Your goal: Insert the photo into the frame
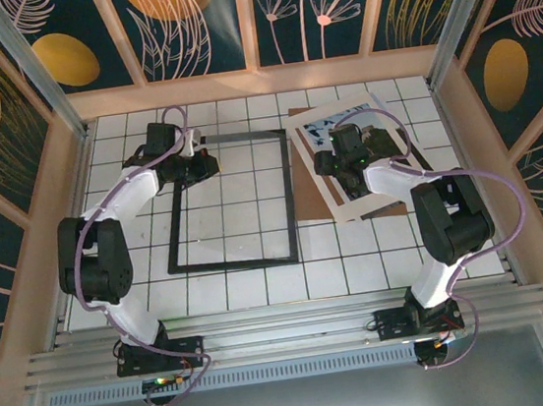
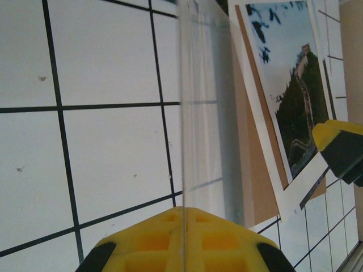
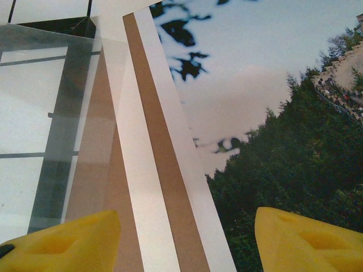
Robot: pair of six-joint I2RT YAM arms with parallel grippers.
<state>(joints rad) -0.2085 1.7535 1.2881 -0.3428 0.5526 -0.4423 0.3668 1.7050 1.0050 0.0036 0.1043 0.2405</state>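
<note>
The black frame (image 1: 234,264) lies flat on the tiled table, left of centre. At its far left corner my left gripper (image 1: 199,162) is shut on a clear pane (image 2: 198,113), seen edge-on between the yellow fingers (image 2: 227,243). The photo (image 1: 336,121), hills under a blue sky with a white border, lies face up to the right of the frame on a brown board (image 1: 391,206). My right gripper (image 1: 346,161) hovers open just above the photo (image 3: 272,113). Its yellow fingertips (image 3: 306,241) stand wide apart with nothing between them. The pane's edge (image 3: 39,113) shows at the left.
A white mat sheet (image 1: 351,205) lies over the photo and the board. Wooden walls (image 1: 257,81) close in the table at the back and both sides. The right gripper's yellow and black finger (image 2: 340,147) shows beside the photo (image 2: 295,102).
</note>
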